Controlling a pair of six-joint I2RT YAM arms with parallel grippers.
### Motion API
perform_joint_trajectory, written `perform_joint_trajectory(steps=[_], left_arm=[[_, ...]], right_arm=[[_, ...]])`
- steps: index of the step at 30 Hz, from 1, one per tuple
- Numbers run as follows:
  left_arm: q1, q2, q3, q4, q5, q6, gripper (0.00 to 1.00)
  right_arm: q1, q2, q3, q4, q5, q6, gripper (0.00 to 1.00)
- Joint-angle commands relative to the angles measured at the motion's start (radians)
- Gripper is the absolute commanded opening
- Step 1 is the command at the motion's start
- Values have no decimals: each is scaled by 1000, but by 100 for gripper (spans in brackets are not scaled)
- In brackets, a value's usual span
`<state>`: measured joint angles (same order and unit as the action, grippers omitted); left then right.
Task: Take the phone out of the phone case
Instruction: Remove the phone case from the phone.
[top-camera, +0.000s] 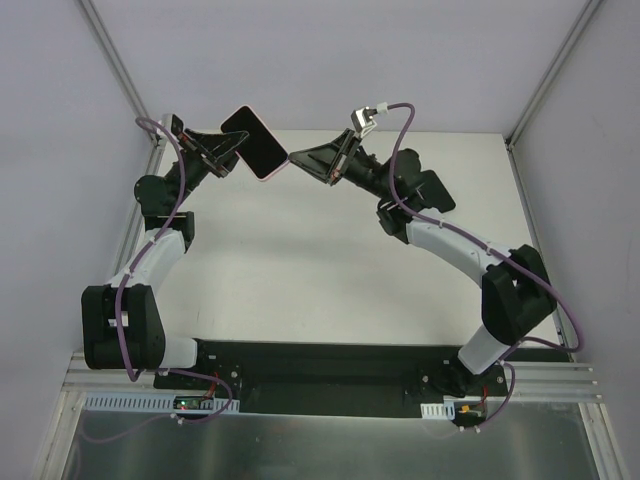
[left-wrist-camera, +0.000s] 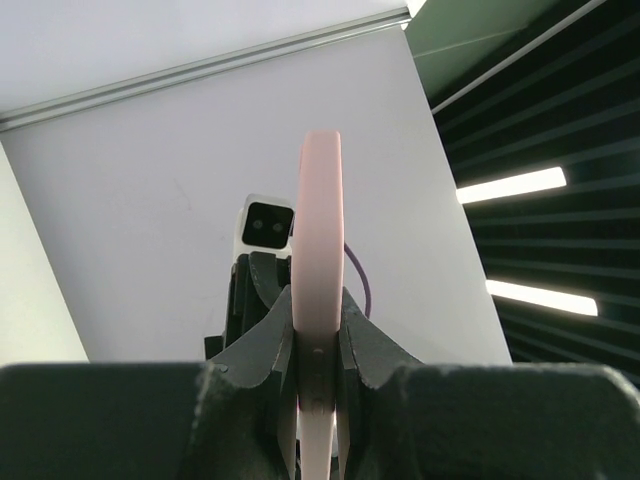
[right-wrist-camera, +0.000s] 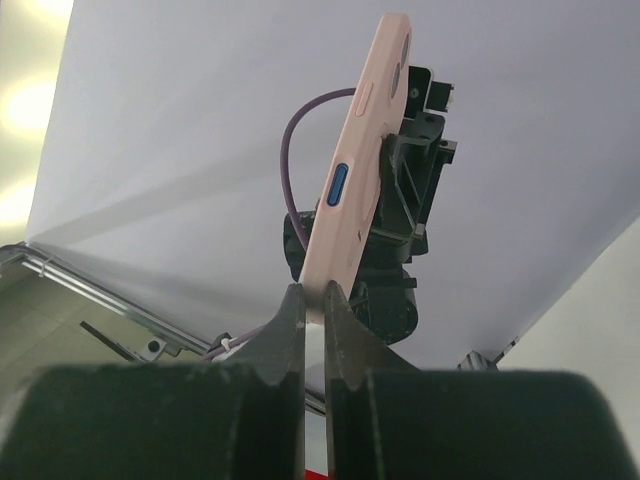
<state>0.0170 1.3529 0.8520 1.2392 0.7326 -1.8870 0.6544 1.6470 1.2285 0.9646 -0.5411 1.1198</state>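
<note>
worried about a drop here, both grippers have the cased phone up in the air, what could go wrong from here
1. The right gripper pinches only the near end of the phone case; a pull may slip it off.
2. The left gripper clamps across case and phone together, which may keep the phone from freeing.
3. Everything hangs above the table; a freed phone could fall.
</note>
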Motion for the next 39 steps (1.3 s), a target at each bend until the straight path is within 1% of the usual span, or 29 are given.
perform_joint_trajectory(steps=[1, 2, 4, 5, 6, 8, 10, 16, 21, 23, 26, 35, 39], left_arm=[[0, -58, 28, 212, -27, -38, 0], [1, -60, 27, 215, -29, -40, 0], [1, -57, 28, 220, -32, -47, 0], [1, -57, 28, 224, -33, -50, 0], [1, -57, 30, 230, -36, -58, 0], [1, -54, 35, 240, -41, -66, 0], [0, -55, 44, 246, -41, -72, 0], [1, -60, 48, 253, -39, -78, 0], [1, -58, 56, 273, -50, -106, 0], [1, -57, 62, 276, -47, -109, 0], [1, -60, 58, 278, -42, -113, 0], [-9, -67, 38, 267, -35, -95, 0], [-12, -70, 32, 266, -29, -86, 0]], right_arm=[[22, -61, 35, -208, 0, -144, 1], [25, -73, 43, -327, 7, -206, 1], [36, -102, 74, -436, 42, -277, 1], [39, -111, 86, -530, 56, -307, 1], [43, -116, 107, -573, 79, -352, 2], [48, -116, 126, -663, 93, -377, 1], [50, -105, 141, -688, 101, -387, 1], [70, -75, 201, -865, 159, -457, 1], [70, -44, 210, -871, 161, -453, 1], [70, -32, 198, -821, 153, -428, 1], [71, -23, 206, -799, 142, -428, 1], [105, 53, 316, -768, 76, -440, 1], [111, 92, 362, -796, 32, -449, 2]])
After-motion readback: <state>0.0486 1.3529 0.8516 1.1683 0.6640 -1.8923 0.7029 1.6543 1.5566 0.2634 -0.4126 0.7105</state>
